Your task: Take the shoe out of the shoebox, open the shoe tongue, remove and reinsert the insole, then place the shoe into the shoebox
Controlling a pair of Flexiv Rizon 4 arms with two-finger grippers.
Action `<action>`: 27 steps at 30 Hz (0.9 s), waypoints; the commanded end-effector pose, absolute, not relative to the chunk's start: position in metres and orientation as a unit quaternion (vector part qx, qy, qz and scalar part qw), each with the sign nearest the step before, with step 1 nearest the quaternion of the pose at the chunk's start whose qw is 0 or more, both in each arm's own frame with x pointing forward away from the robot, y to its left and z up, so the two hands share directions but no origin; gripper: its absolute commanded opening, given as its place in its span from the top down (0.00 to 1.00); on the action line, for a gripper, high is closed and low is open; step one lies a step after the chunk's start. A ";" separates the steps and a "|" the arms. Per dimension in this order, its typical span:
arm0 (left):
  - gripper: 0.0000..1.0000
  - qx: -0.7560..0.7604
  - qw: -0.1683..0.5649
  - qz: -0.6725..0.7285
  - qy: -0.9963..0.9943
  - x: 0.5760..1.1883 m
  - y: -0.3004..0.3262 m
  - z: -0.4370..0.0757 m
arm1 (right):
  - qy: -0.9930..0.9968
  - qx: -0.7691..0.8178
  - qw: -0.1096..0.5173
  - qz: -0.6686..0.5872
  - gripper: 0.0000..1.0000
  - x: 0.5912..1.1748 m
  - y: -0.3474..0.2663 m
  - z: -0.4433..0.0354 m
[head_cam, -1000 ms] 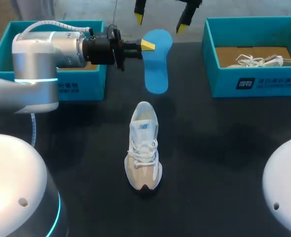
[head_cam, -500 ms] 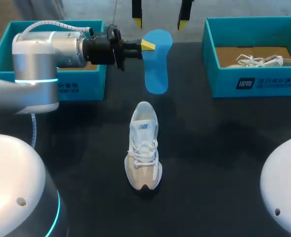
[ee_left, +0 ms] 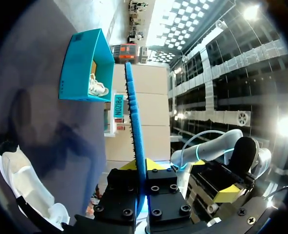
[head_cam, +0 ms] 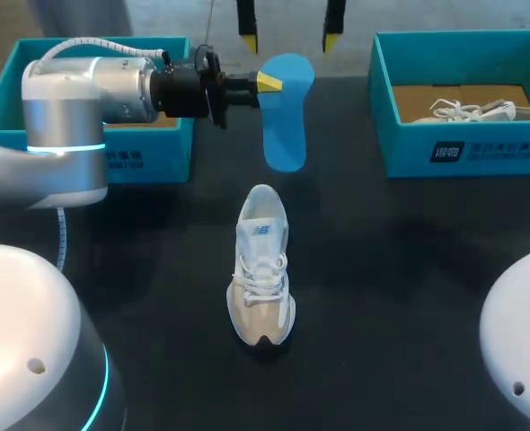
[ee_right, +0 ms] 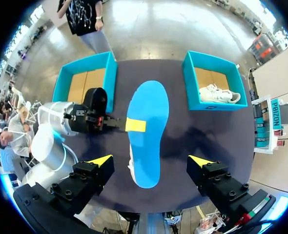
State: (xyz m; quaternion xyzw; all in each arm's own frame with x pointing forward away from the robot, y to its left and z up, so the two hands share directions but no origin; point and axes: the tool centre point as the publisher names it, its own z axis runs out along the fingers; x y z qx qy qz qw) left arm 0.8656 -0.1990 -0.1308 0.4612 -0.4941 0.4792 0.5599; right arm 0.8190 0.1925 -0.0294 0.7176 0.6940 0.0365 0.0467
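Insole (head_cam: 284, 117) blue, flat, pinched by left end effector (head_cam: 267, 83); right end effector (ee_right: 150, 160) spread.

left arm (head_cam: 67, 108) lies level from 9 o'clock, left gripper (head_cam: 269, 83) clamped on the insole (head_cam: 285, 126); right gripper (head_cam: 287, 36) hangs at 12 o'clock, spread wide.

Three cams, one table, all catching the blue insole (head_cam: 286, 112)

Our head cam sits up behind us and looks down over the whole dark table (head_cam: 400, 269). Our left wrist cam looks sideways along its fingers. It's jammed right up against the insole, so we see it edge-on, with the far teal shoebox (ee_left: 85, 66) beyond. Our right wrist cam hangs high and faces straight down, taking in nearly the whole tabletop. All three share the insole and that shoebox with the white shoe (head_cam: 467, 109) inside.
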 end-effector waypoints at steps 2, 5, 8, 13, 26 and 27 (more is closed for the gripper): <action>1.00 0.462 0.560 0.479 -0.495 0.865 -0.198 -0.131 | 0.694 0.718 0.047 0.036 0.00 0.820 0.193 -0.029; 1.00 0.462 0.560 0.479 -0.495 0.865 -0.198 -0.131 | 0.694 0.718 0.047 0.036 0.00 0.820 0.193 -0.029; 1.00 0.462 0.560 0.479 -0.495 0.865 -0.198 -0.131 | 0.694 0.718 0.047 0.036 0.00 0.820 0.193 -0.029; 1.00 0.462 0.560 0.479 -0.495 0.865 -0.198 -0.131 | 0.694 0.718 0.047 0.036 0.00 0.820 0.193 -0.029; 1.00 0.462 0.560 0.479 -0.495 0.865 -0.198 -0.131 | 0.688 0.719 -0.007 0.095 0.00 0.823 0.179 -0.020; 1.00 0.462 0.560 0.479 -0.495 0.865 -0.198 -0.131 | 0.684 0.719 -0.033 0.118 0.00 0.823 0.177 -0.020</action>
